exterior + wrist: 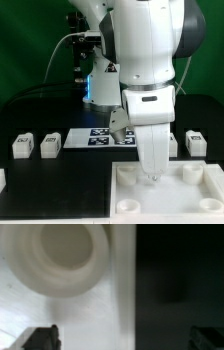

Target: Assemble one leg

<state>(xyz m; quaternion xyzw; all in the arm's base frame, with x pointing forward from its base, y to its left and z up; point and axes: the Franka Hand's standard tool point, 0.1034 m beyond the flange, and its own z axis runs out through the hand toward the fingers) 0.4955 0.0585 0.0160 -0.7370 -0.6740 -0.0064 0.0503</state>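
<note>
Two white legs [22, 146] [49, 144] with marker tags stand on the black table at the exterior view's left, and another leg [196, 142] stands at its right. The large white square top [170, 198] with round corner sockets lies at the front. My gripper [153, 178] points straight down, low over the top's back edge. In the wrist view my gripper [125, 336] is open wide with nothing between the dark fingertips [40, 338]. Below it are the white top [60, 303], one round socket [65, 255] and the top's edge against the black table.
The marker board [105, 137] lies flat behind the top, partly hidden by my arm. A white piece [173, 145] shows just beside my gripper. Another white bit [2, 178] sits at the left edge. Cables and a lit stand [88, 85] are at the back.
</note>
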